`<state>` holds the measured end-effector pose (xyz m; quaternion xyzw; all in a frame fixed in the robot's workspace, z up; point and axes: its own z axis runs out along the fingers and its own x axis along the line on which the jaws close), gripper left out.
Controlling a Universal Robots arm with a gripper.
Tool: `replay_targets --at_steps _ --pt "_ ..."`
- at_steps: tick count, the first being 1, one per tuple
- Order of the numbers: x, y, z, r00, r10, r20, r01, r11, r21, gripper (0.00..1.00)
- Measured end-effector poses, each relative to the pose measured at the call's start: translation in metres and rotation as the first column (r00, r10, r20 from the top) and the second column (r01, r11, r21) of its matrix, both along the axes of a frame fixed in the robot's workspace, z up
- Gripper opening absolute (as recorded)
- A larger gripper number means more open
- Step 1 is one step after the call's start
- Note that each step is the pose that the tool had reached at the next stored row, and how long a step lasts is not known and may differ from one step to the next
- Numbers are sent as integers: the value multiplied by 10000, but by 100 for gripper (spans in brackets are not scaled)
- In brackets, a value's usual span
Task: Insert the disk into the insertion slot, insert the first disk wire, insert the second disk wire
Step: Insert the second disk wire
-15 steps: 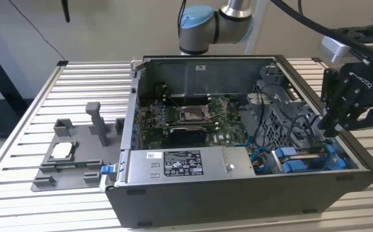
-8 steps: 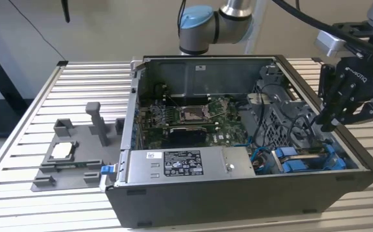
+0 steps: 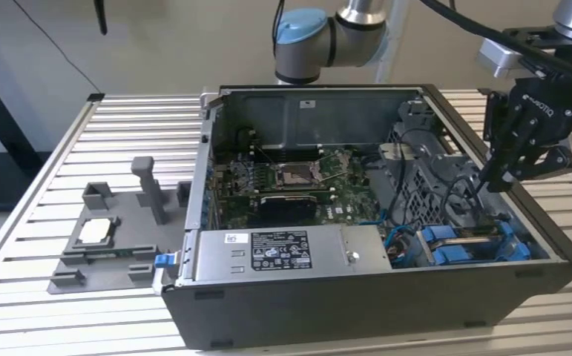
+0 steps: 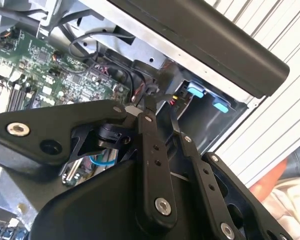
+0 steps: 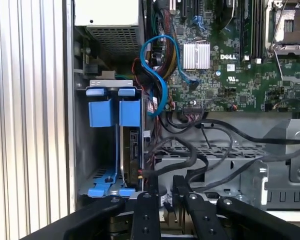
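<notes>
Slatted metal table [image 3: 38, 170], open computer case [image 3: 365, 304]. Gripper [image 3: 504, 175] hung over the drive bay, fingers [image 5: 146, 210] drawn close on a black wire [image 5: 190, 170]. Disk [image 5: 133, 150] sat on edge in the bay, at seven o'clock from the gripper in the exterior view, long axis running roughly left to right. First wrist view gave the disk's edge; exterior view gave blue carrier handles [image 3: 456, 251].

One open computer case [image 3: 365, 300] sits on one slatted surface [image 3: 38, 185], with one grey fixture [image 3: 107, 248] at the exterior view's left. Inside are one motherboard [image 3: 296, 185], one grey power-supply box [image 3: 265, 252] and, in the first wrist view, two blue carrier brackets [image 5: 100, 113] side by side. One arm [image 3: 311, 41] carries one gripper [image 3: 493, 174]
</notes>
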<state>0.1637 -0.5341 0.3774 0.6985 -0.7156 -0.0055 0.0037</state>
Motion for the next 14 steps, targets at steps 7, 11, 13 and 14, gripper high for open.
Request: replay_targets --at_steps 7,11,13,14 --pt "97 6 -1 10000 0 -2 0 10000 2 27" --pt "155 7 1 10000 0 -22 0 10000 1 27" --pt "186 7 1 10000 1 -30 -1 10000 1 27" --pt "202 7 1 10000 0 -34 0 10000 1 27"
